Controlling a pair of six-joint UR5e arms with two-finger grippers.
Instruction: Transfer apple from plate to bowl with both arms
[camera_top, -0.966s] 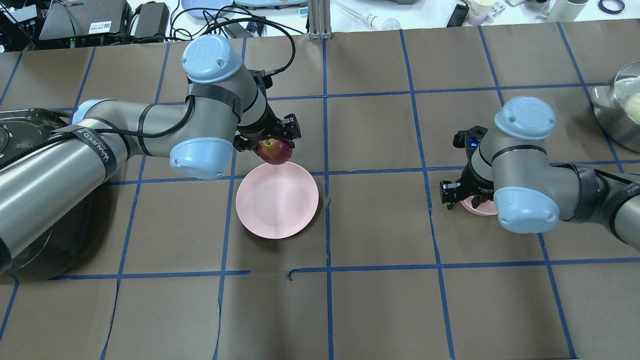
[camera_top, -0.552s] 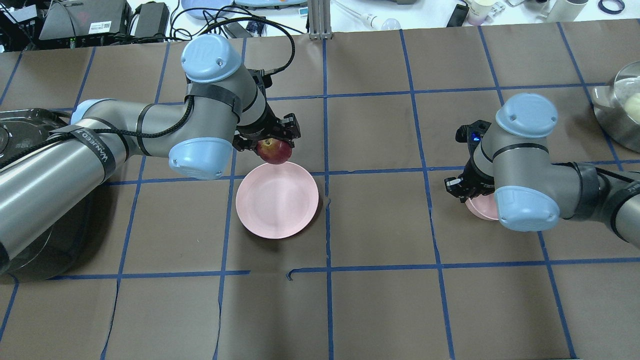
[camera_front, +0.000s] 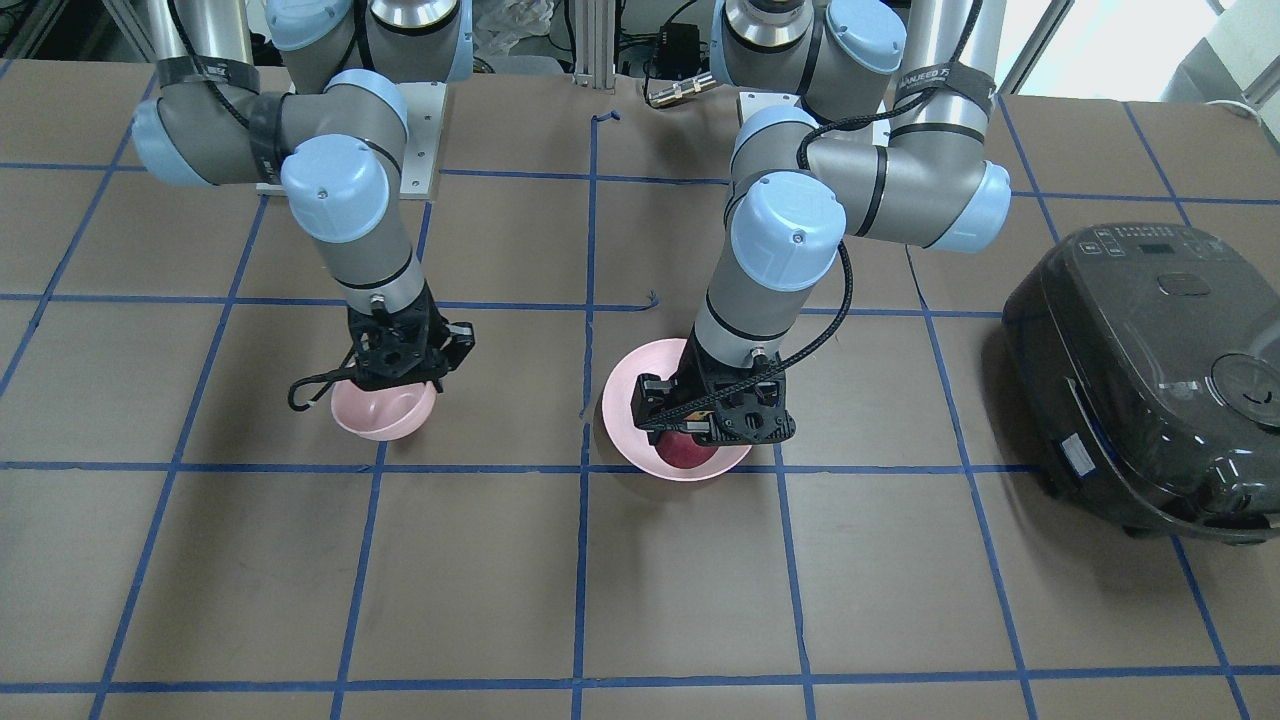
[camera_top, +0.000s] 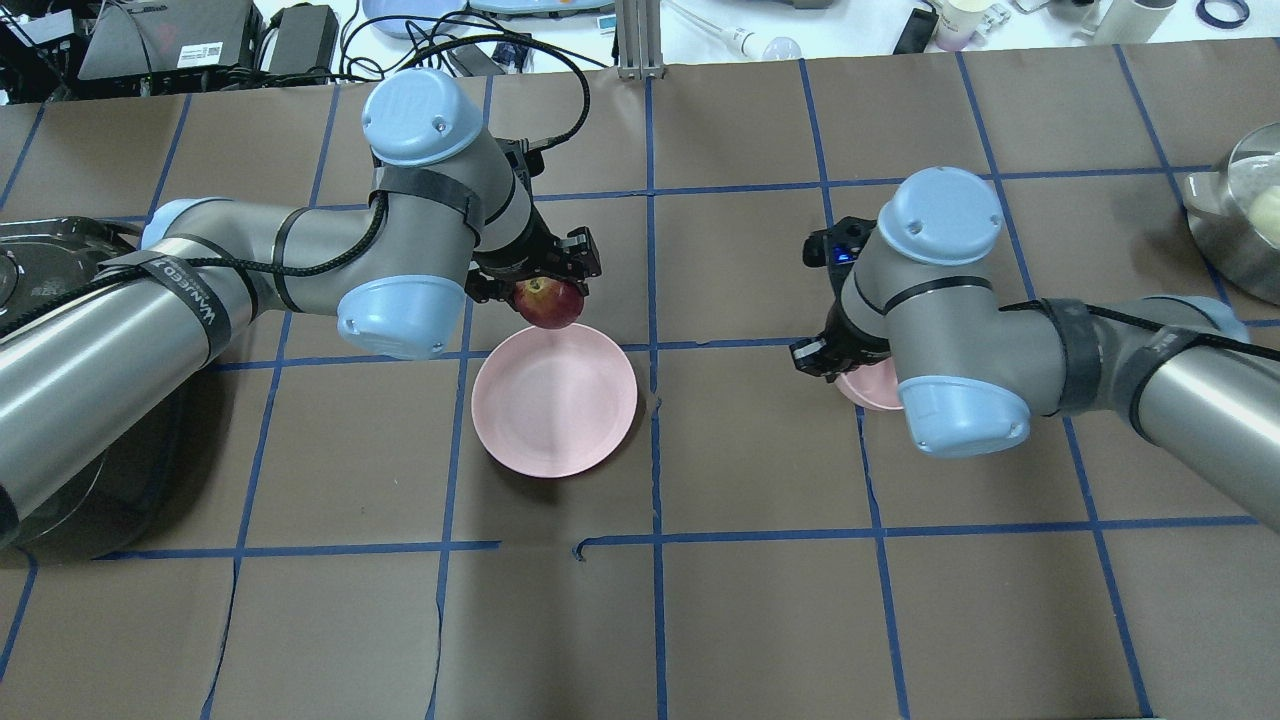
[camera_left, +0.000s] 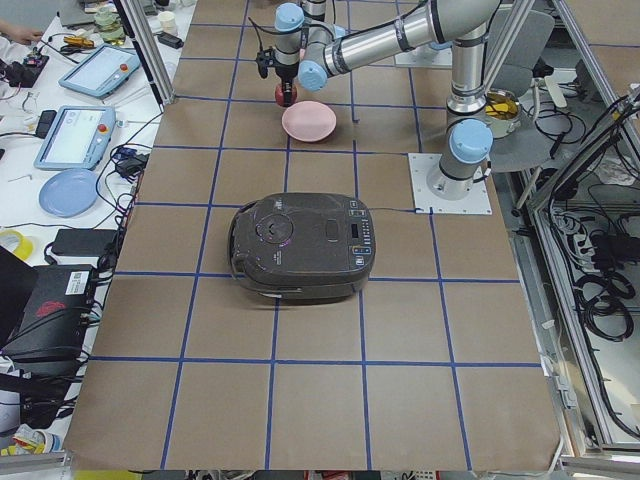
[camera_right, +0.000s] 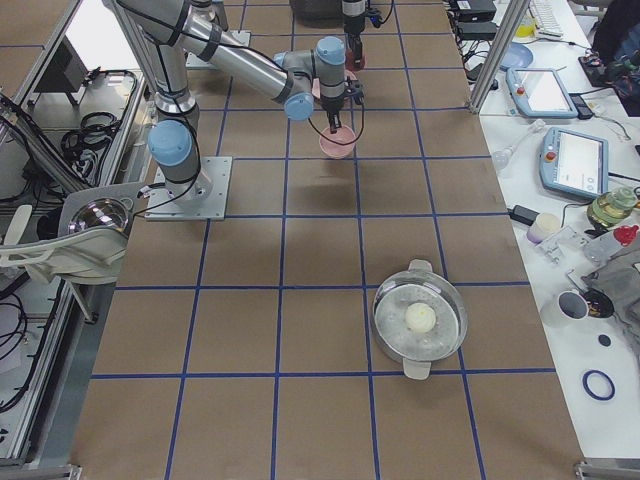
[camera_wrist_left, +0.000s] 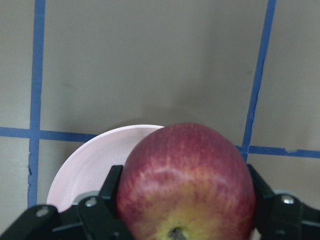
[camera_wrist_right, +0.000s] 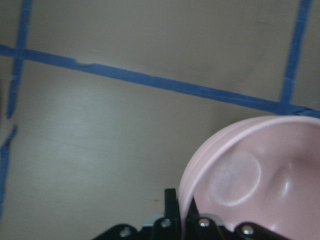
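Red apple (camera_wrist_left: 185, 182): left gripper (camera_top: 540, 287) is clamping it over plate (camera_top: 555, 410).
Bowl (camera_front: 383, 412): right gripper (camera_front: 400, 365) is pinching its rim.
Strap (camera_top: 185, 292): we are reading "WANEED".

right claw (camera_top: 828, 362) and gripped bowl (camera_top: 872, 388) — carried sideways, now nearer the plate (camera_top: 555, 400)

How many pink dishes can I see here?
2. A wide plate lies on the table, close to the apple held in the left gripper. A small bowl is clamped by its rim in the right gripper. Nothing suggests another hidden one.
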